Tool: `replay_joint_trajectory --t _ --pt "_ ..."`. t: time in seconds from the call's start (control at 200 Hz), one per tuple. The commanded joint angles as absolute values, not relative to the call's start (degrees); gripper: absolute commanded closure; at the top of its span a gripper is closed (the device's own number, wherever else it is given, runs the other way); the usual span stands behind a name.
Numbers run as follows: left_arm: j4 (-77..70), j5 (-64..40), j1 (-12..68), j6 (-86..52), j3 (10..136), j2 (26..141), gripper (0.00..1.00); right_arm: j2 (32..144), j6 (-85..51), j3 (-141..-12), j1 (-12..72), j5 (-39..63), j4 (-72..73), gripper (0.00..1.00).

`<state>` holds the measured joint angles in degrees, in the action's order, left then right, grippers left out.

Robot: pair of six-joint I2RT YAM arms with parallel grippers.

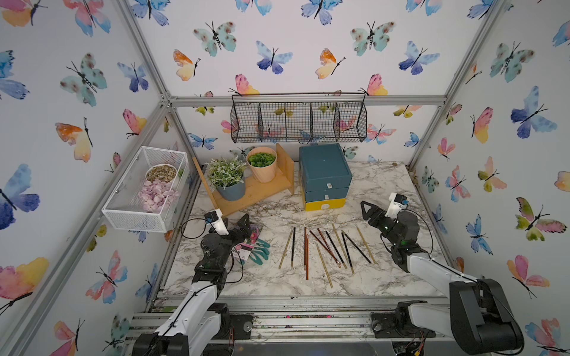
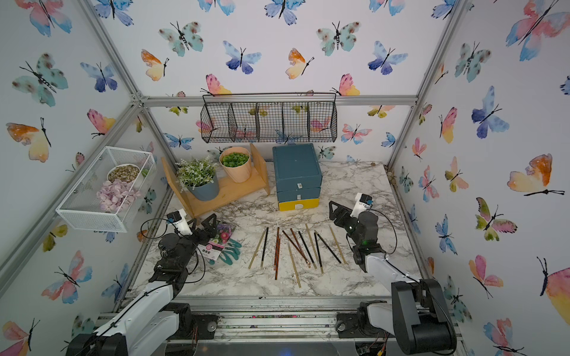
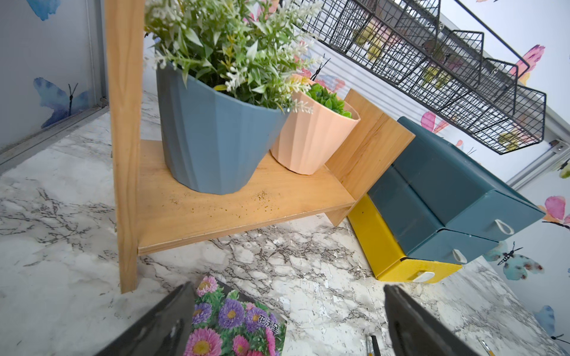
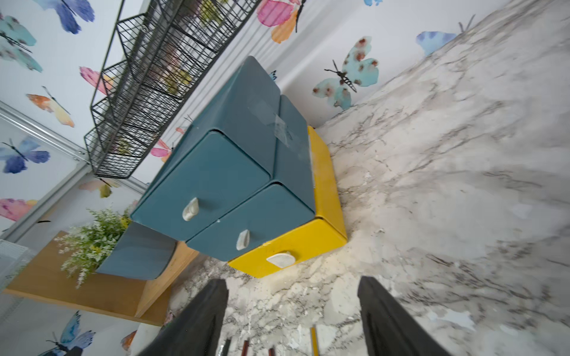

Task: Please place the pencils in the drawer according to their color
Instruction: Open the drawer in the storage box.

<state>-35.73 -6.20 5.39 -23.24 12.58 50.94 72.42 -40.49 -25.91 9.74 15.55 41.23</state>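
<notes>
Several pencils (image 1: 306,252) (image 2: 277,252), black, reddish-brown and gold-tan, lie fanned out on the marble table in front of the drawer chest (image 1: 324,172) (image 2: 296,172). Its two teal drawers and its yellow bottom drawer (image 4: 296,246) look shut. My right gripper (image 1: 368,212) (image 4: 293,281) hovers open and empty to the right of the yellow drawer, beyond the pencils' far ends; pencil tips (image 4: 314,339) show between its fingers. My left gripper (image 1: 240,226) (image 3: 288,288) stands open and empty at the left over a flower seed packet (image 3: 234,323), apart from the pencils.
Teal gloves (image 1: 260,251) lie under the seed packet (image 1: 249,240). A wooden shelf (image 1: 256,191) with a blue pot (image 1: 231,191) and a peach pot (image 1: 262,169) stands left of the chest. A black wire basket (image 1: 299,121) hangs behind; a white mesh basket (image 1: 145,188) hangs at the left wall.
</notes>
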Motion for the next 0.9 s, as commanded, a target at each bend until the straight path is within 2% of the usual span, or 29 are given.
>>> replay_joint_trajectory --t 0.0,0.275,0.596,0.896 --pt "-35.34 -9.22 5.71 -24.32 14.74 51.44 0.02 75.36 -41.47 -29.44 12.60 17.83 45.81 0.29" --pt "-35.07 -11.38 5.71 -25.62 14.99 49.99 0.02 85.40 -45.53 -38.77 18.50 16.74 47.01 0.44" --pt "-31.51 -10.60 5.71 -26.50 16.15 48.88 0.02 91.85 -50.39 -44.96 22.47 12.99 45.42 0.51" --pt "-30.60 -11.60 5.76 -25.78 17.39 49.50 0.02 95.60 -52.63 -48.31 23.29 13.84 47.11 0.52"
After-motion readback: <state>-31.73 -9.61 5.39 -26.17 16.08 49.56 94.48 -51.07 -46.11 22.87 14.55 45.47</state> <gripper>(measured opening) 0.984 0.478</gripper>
